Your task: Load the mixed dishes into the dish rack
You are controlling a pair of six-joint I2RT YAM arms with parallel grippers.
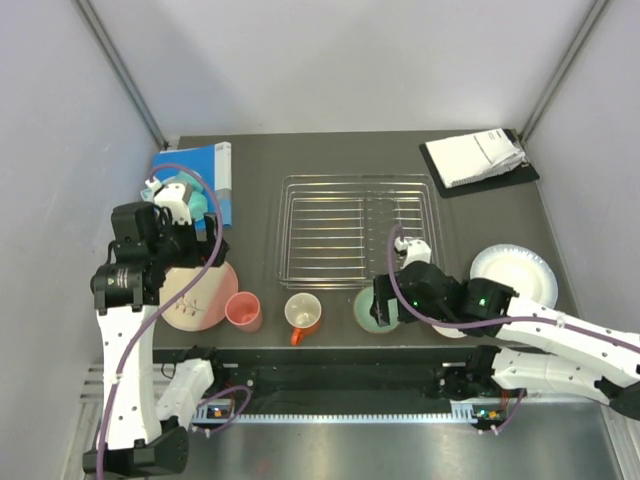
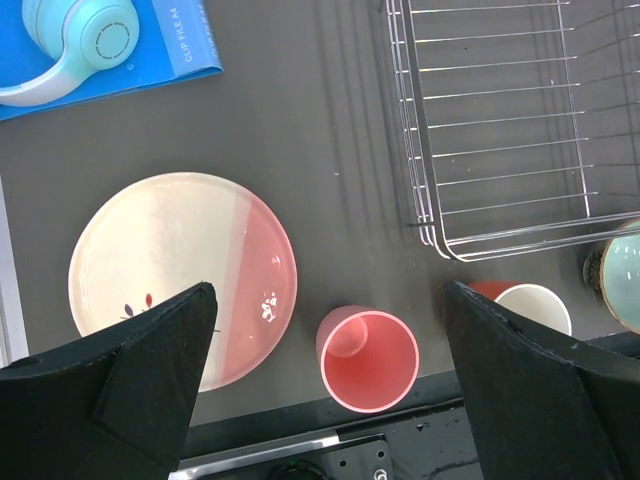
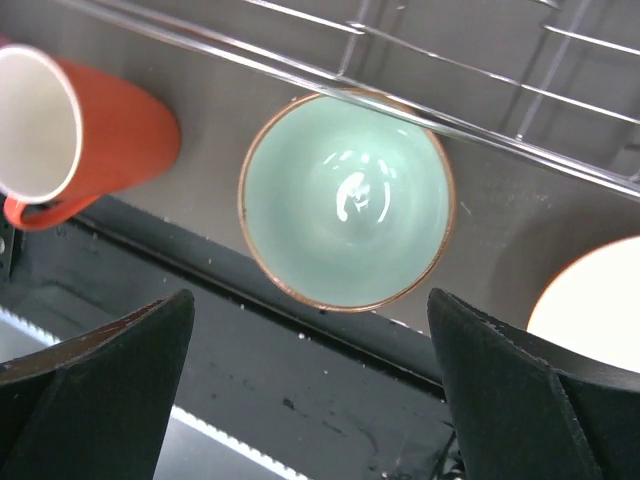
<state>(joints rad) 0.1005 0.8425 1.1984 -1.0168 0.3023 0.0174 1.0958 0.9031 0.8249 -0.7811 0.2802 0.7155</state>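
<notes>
- Five dishes I count outside the dish rack point(image 1: 340, 228), along the worktop's near edge: plate point(image 2: 180, 260), pink cup point(image 2: 368, 358), orange mug point(image 1: 303, 312), mint-green bowl point(image 3: 345, 200), white shallow bowl point(image 1: 515, 272).
- Left gripper point(image 2: 328, 290), jaws wide and empty, hangs above plate and cup.
- Right gripper point(image 3: 310, 295), equally wide and empty, hangs over the mint-green bowl.
- Blue book point(image 2: 155, 55) lies by the left edge.

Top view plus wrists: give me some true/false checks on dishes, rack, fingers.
The dish rack holds no dishes. True.
The pink cup stands between the plate and the orange mug. True.
The left gripper and right gripper both have open fingers; the right hangs over the mint-green bowl. True.
The mint-green bowl sits inside the rack. False: it sits on the table, just outside the rack's near edge.
The left gripper grips the plate. False: it hangs above the table, holding nothing.
</notes>
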